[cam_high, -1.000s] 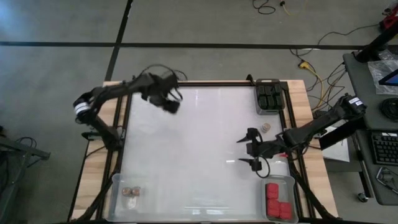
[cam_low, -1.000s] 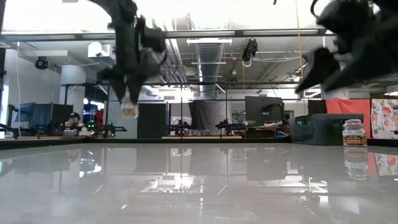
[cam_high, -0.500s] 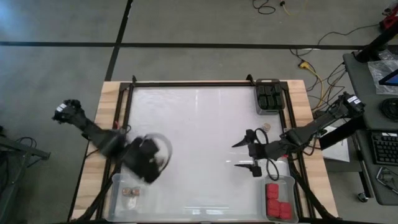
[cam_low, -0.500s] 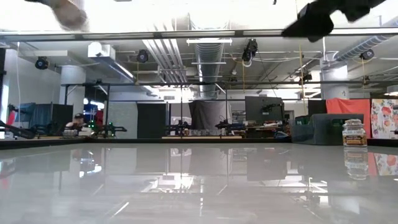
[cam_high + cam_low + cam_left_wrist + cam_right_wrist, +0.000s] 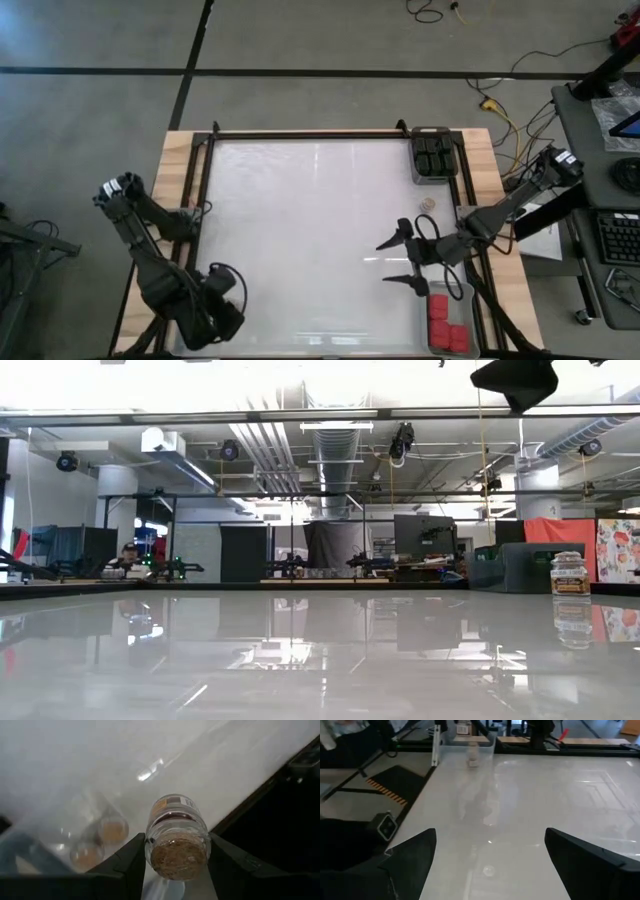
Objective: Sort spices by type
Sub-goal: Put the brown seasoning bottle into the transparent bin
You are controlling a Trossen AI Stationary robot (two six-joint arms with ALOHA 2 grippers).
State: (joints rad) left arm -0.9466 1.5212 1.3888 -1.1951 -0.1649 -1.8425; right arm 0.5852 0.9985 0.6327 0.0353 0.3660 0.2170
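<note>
over the clear plastic bin (image 5: 30, 855) at the near left corner of the white tabletop (image 5: 320, 230), the left end effector (image 5: 176, 862) grips a small glass jar with a cork lid (image 5: 177, 837). two more round tan-lidded jars (image 5: 100, 840) lie in that bin. the right end effector (image 5: 397, 262) hangs wide open and empty near one little jar (image 5: 426, 203) standing on the tabletop.

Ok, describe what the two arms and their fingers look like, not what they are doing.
Both arms are dark, jointed and slim. The left arm has a white band at its upper joint and loose black cable looping near the wrist. The right arm carries a white label near its far end, with a cable loop behind its gripper. The right gripper has two pointed black fingers; the left fingers are broad, flat and black.
</note>
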